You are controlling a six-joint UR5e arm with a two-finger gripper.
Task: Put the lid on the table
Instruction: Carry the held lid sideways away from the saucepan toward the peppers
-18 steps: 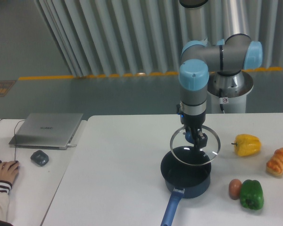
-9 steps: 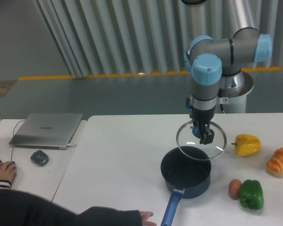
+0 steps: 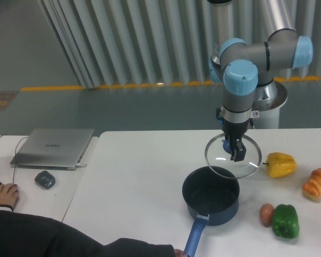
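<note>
The clear glass lid (image 3: 247, 160) with its thin metal rim hangs in the air, tilted, just above and behind the far right rim of the dark blue pot (image 3: 211, 195). My gripper (image 3: 233, 151) points down and is shut on the lid's blue centre knob, which is mostly hidden by the fingers. The pot stands open on the white table (image 3: 139, 182), its long blue handle reaching toward the front edge.
A yellow pepper (image 3: 280, 164), a pastry (image 3: 316, 183), a green pepper (image 3: 285, 220) and a small brown fruit (image 3: 266, 213) lie at the right. A laptop (image 3: 53, 147) and mouse (image 3: 45, 179) sit on the left desk. A person's dark-sleeved arm (image 3: 53, 238) reaches along the front edge.
My gripper has carried the lid to the right, off the pot's opening. The person's arm has come in along the front edge of the table.
</note>
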